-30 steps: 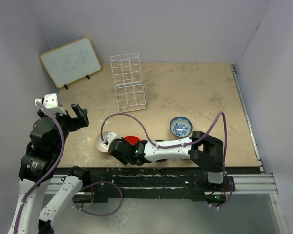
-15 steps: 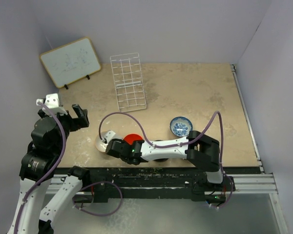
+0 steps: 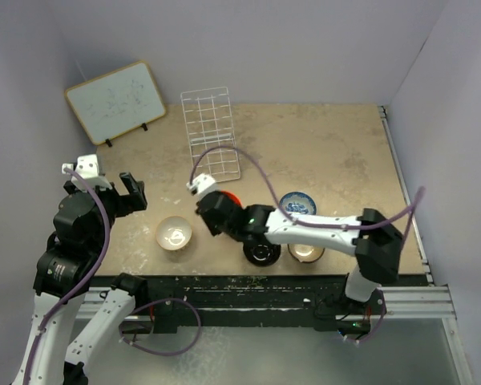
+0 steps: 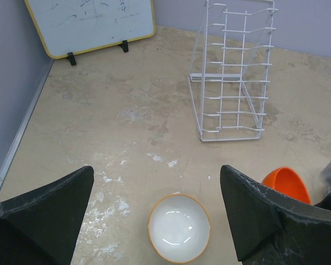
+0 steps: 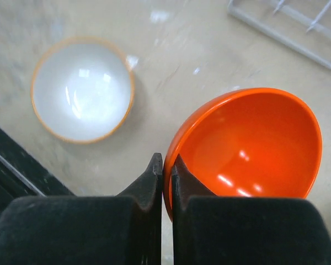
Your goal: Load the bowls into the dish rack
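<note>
Overhead, the right gripper was pinched on the rim of the orange-red bowl, with one black finger inside the lip and one outside. The bowl was glossy, round and deep, and tilted so its hollow faced the wrist camera. It sat near the front edge of the dish rack without touching it.

The rack was thin white wire in square cells, with its tall grid upright on the mottled tan table.

The left gripper was spread wide with nothing between its matte, wedge-shaped fingers.

The cream-white bowl lay upright on the table below it, smooth inside with a thin orange-tan rim.

Along the near edge the glossy black bowl sat just beside the brown bowl, which was pale within. The blue-and-white bowl lay behind them, partly hidden by the right arm.

A wood-framed whiteboard leaned in the far left corner.
</note>
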### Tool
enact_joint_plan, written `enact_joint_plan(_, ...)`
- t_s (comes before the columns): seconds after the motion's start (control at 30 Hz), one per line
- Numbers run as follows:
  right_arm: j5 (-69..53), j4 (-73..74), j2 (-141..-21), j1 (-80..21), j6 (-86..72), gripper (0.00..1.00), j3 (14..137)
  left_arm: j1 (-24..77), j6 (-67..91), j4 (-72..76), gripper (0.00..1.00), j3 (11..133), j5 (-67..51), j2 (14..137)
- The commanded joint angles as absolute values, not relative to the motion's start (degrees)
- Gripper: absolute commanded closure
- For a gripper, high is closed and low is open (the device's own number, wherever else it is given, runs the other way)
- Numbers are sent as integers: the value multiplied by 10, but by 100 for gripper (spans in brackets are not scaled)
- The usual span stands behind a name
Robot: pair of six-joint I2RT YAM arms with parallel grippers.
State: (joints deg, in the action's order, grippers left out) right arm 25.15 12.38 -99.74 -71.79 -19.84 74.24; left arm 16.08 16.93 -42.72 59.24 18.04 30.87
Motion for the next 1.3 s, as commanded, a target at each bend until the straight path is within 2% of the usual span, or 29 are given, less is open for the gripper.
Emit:
enact_joint_plan(0.0,158,-37,-877,-626,-240,100,682,158,170,-405,1,593,171,308)
enact_joint_plan(0.2,49,-250,-793,-538,-366,100,573,157,171,-402,1,594,167,316)
enact_joint_plan(0.43,85,-369,-784,-505,-446,100,543,157,185,-383,1,585,146,331)
enact_joint_plan(0.6,59,-401,-825,-461,-512,100,557,157,198,-373,1,580,121,341)
enact_joint_plan(0.8,40,-517,-884,-447,-612,100,531,157,202,-373,1,569,124,340)
enact_joint_plan(0.97,96,-626,-931,-447,-674,100,505,157,199,-375,1,568,127,344)
enact_joint_plan(1.27,192,-662,-1038,-475,-742,100,571,156,194,-374,1,566,125,349)
